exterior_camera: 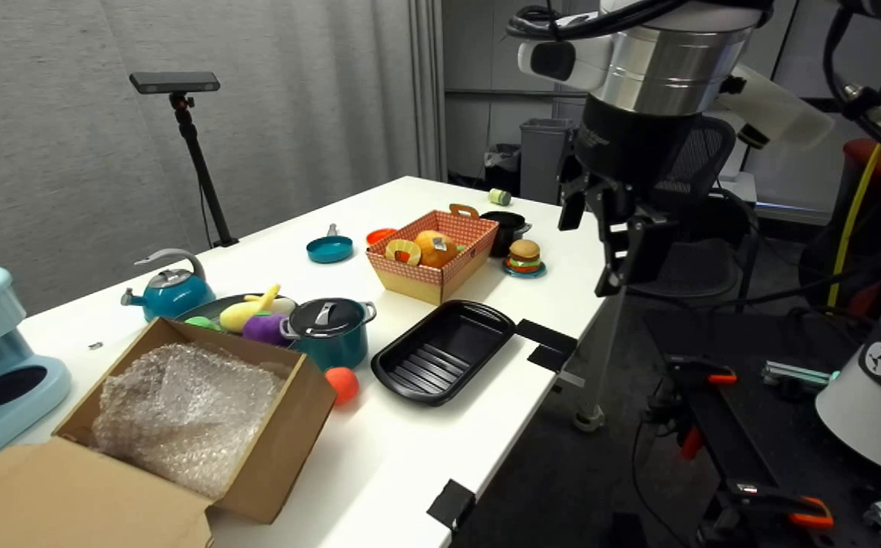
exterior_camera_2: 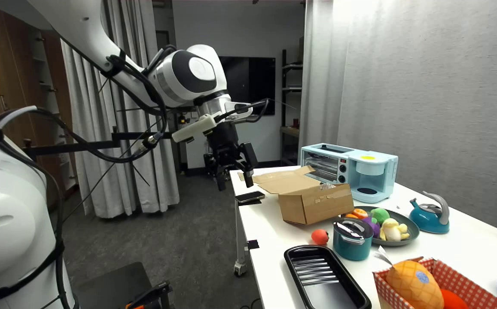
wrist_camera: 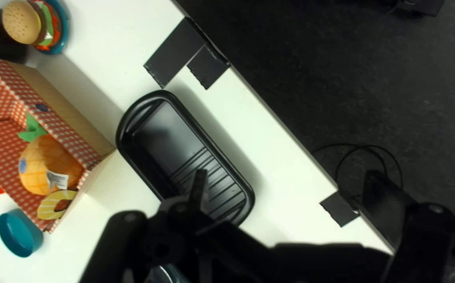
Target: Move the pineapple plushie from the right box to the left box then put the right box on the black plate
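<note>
The pineapple plushie point(exterior_camera: 438, 245) point(exterior_camera_2: 416, 283) point(wrist_camera: 48, 163) lies inside the red-checked right box point(exterior_camera: 413, 288) point(exterior_camera_2: 474, 285) point(wrist_camera: 54, 120), its green tuft best seen in the wrist view. A pineapple-slice toy point(wrist_camera: 56, 205) shares that box. Pale bubble wrap point(exterior_camera: 189, 403) fills the open cardboard left box point(exterior_camera: 288, 445) point(exterior_camera_2: 325, 204); its flap hangs outward. Beside the right box rests the bare black plate point(exterior_camera: 444, 352) point(wrist_camera: 168, 135) point(exterior_camera_2: 323, 274). My gripper point(exterior_camera: 588, 259) point(exterior_camera_2: 235, 186) point(wrist_camera: 286, 175) hangs in the air near the table's edge, jaws wide open, holding nothing.
A teal lidded pot point(exterior_camera: 333, 342) point(exterior_camera_2: 353, 244) and a red ball point(exterior_camera: 343, 386) sit between the left box and the plate. Behind them is a dish of toys point(exterior_camera_2: 411, 229). A toy hamburger point(exterior_camera: 524, 256) and black pot point(exterior_camera: 505, 232) flank the right box.
</note>
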`<state>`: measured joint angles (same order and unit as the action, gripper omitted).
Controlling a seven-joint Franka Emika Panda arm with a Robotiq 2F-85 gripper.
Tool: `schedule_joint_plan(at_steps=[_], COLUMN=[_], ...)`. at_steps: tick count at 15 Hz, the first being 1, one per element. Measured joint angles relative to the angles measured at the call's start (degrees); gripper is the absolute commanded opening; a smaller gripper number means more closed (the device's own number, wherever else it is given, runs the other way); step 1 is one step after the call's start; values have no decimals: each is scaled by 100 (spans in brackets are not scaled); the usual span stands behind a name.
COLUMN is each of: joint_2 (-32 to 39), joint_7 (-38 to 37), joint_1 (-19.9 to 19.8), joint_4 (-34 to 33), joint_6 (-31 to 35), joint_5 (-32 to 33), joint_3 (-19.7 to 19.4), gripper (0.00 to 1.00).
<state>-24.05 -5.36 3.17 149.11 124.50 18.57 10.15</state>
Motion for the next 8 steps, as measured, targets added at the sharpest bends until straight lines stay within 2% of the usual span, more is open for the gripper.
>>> schedule_joint_plan(at_steps=[4, 8], joint_2=[136, 617], joint_7=[0, 0], joint_1=[-425, -823], joint_4=[134, 161], joint_6=[300, 943], joint_5=[702, 1353], joint_3=[-341, -649], gripper=[99, 95])
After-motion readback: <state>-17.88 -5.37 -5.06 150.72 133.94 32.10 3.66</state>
